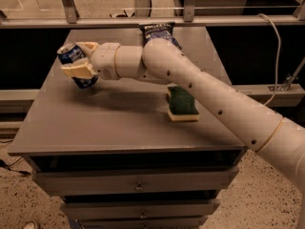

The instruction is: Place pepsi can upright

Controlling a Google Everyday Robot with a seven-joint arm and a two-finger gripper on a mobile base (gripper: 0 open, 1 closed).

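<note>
Camera view shows the gripper (77,67) over the left rear of the table (95,128), its 2 fingers clamped across the can (70,54), which hangs tilted, top leaning left, base close to the surface. We judge this mid-body hold lets the wrist right it before release; the sponge (182,104) lies well apart.

Robot lab or test space, grey drawer cabinet (119,123), speckled floor (267,194), metal rails (214,20), loose cable (276,42), white arm (214,104), gripper (77,63) at cabinet's far-left part clamping can (70,53)
</note>
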